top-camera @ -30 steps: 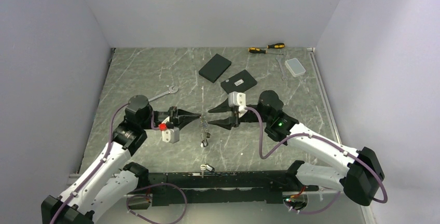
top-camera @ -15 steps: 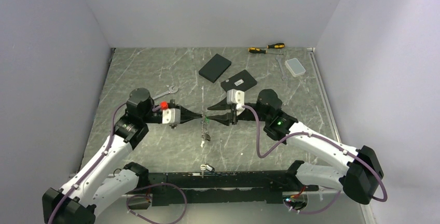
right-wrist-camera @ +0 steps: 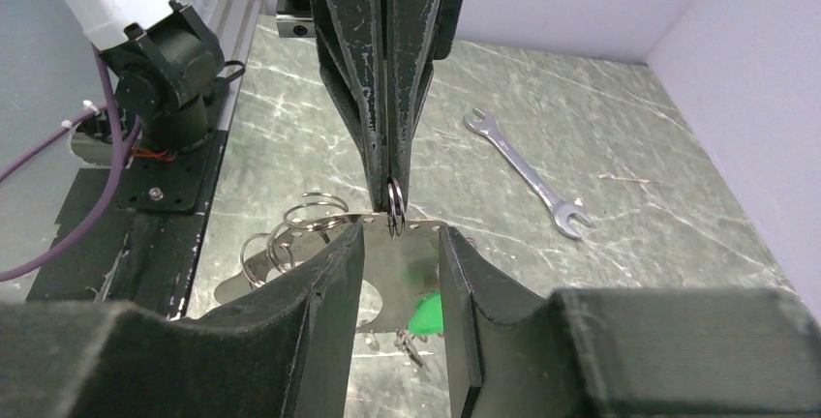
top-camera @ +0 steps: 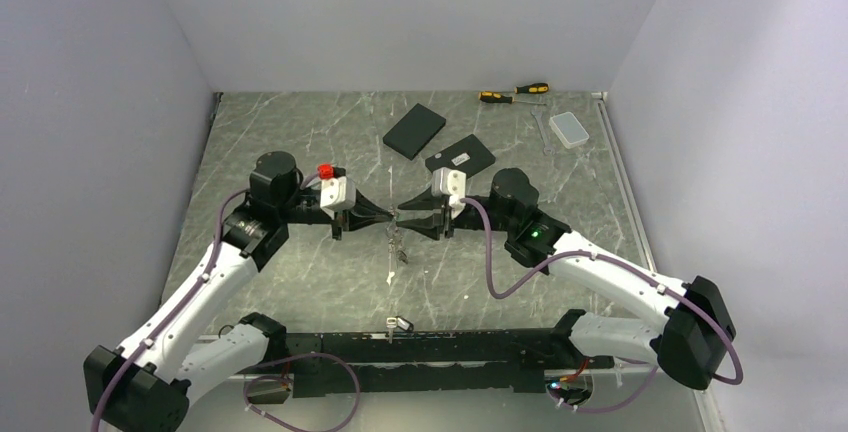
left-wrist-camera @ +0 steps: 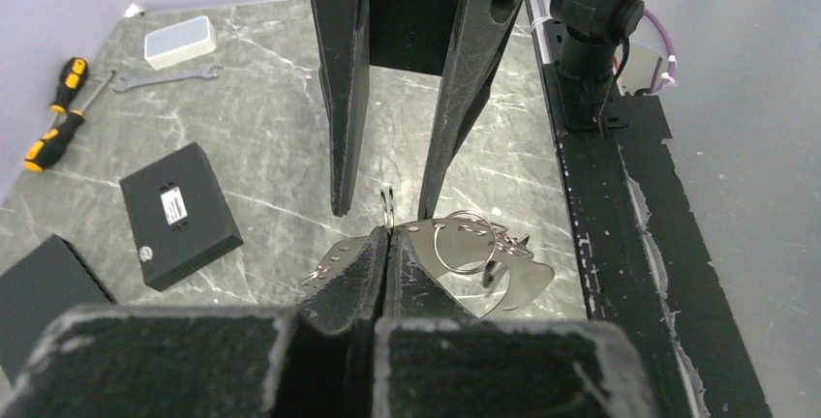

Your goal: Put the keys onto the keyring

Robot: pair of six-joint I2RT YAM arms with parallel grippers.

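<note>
From above, both arms reach inward over the worktop (top-camera: 300,152). The left gripper (top-camera: 387,216) and the right gripper (top-camera: 405,220) nearly meet, and the keys (top-camera: 395,250) hang just below them.

Left wrist: the left jaws are pinched shut on a small ring (left-wrist-camera: 387,202). The wire keyring (left-wrist-camera: 463,242) is just beside it. The label on the black box (left-wrist-camera: 205,229) is unreadable.

Right wrist: the right jaws stand partly apart, in front of a wide flat metal piece (right-wrist-camera: 397,249).

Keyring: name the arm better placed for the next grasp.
Right, probably. The right gripper stands partly open in front of the flat metal piece; the left gripper is shut on the small ring, holding it up.
</note>
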